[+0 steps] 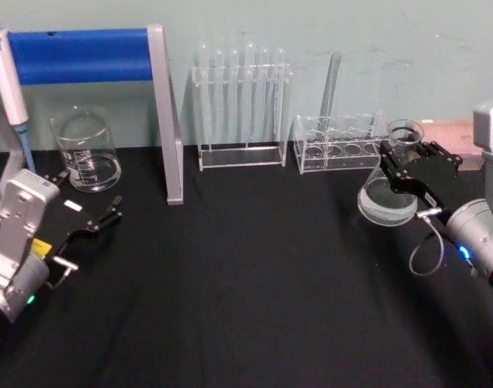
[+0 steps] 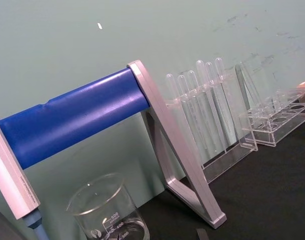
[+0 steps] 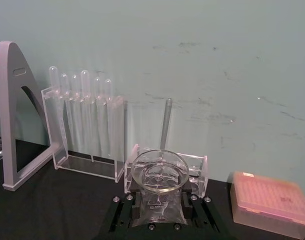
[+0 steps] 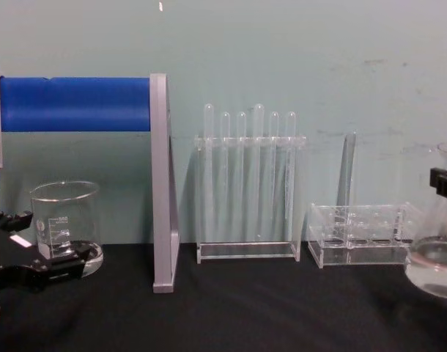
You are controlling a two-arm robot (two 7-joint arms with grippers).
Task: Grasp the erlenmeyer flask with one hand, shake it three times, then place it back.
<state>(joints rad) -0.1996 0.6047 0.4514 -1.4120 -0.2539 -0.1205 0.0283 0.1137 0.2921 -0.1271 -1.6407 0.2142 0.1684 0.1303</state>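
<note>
Erlenmeyer flask [image 1: 386, 200] is held up over the table's [image 1: 254, 267] right end, beside the low rack [image 1: 339, 145], with the right hand [image 1: 402, 159] clamping its neck. Looks like the grasp and lift are done; now it's the shaking step. Left hand [image 1: 101, 218] is idling open by the beaker [image 1: 87, 152].

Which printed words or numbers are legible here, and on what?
"600", "400", "300": scale on the glass beaker.
Print on the erlenmeyer flask, gripped by the right pincer: blurred, unreadable.
White tag on the open left pincer, beside the beaker: too small to read.
Print on the grey stand post: too small to read.
</note>
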